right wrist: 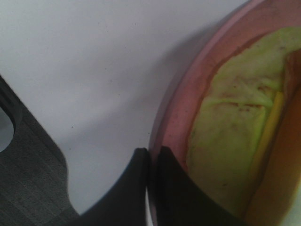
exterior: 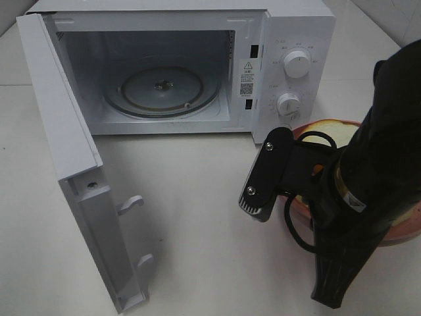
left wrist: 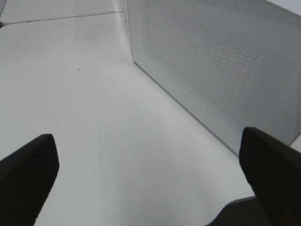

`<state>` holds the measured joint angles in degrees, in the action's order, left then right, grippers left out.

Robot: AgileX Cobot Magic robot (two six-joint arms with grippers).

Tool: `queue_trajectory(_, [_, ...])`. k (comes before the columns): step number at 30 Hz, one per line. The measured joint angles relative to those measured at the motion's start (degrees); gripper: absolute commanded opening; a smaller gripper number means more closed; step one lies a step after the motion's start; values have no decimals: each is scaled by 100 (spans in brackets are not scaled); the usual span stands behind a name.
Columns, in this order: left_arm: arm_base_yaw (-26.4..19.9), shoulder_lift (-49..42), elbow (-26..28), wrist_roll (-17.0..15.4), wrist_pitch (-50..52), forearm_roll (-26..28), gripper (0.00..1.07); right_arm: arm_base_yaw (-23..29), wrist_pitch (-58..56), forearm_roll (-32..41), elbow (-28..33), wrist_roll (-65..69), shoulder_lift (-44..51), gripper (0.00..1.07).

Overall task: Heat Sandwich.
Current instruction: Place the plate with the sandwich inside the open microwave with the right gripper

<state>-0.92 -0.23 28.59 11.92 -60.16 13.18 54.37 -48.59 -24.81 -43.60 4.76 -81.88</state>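
The sandwich (exterior: 333, 130) lies on a round pink plate (exterior: 402, 232) to the right of the microwave, mostly hidden under my right arm. In the right wrist view the sandwich (right wrist: 235, 136) shows pale bread with a yellow layer, and my right gripper (right wrist: 151, 154) is shut on the pink plate's rim (right wrist: 178, 103). The gripper's fingers are hidden beneath the arm in the exterior high view. My left gripper (left wrist: 148, 134) is open and empty, low over the table beside the microwave door (left wrist: 225, 61). It is out of the exterior high view.
The white microwave (exterior: 296, 39) stands at the back with its door (exterior: 66, 131) swung wide open to the left. Its glass turntable (exterior: 161, 89) carries nothing. The white table (exterior: 197, 217) stretches in front of it.
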Motion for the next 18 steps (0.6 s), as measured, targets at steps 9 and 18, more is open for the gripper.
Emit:
queue_trajectory(9, [0,0,0,0,0,0,100,6,338,-11,11,-1094,0,0])
queue_trajectory(18, [0,0,0,0,0,0,100,6,607,-172,11,-1644,0,0])
